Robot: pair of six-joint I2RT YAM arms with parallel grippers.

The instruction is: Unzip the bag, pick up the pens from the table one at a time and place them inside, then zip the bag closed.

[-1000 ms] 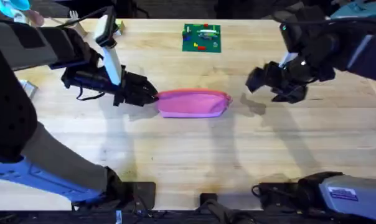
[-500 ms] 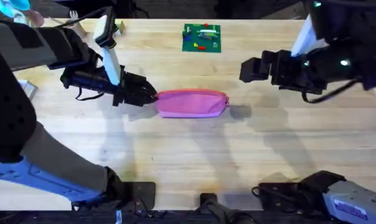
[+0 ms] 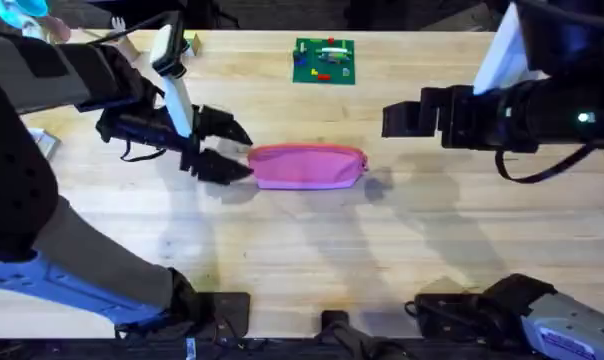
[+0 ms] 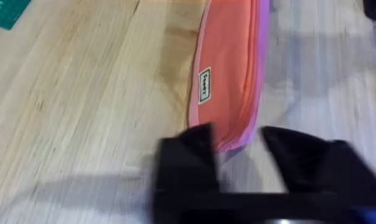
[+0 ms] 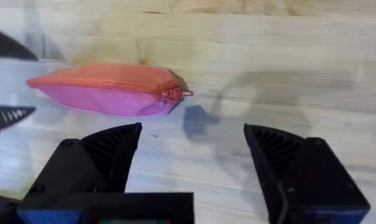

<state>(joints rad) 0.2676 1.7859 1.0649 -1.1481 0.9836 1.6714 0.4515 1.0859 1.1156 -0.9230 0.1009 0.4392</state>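
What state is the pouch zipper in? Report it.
Shut: the pink pouch shows a closed top seam, its red pull at the end, no dark lining visible.

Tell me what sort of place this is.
Likely a robot lab workbench: two arms, the left gripper and right gripper, work a light wood table holding a pink bag and a small green board.

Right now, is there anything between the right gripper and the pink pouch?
No. In the overhead view, only bare table and shadow lie between the right gripper and the pink pouch.
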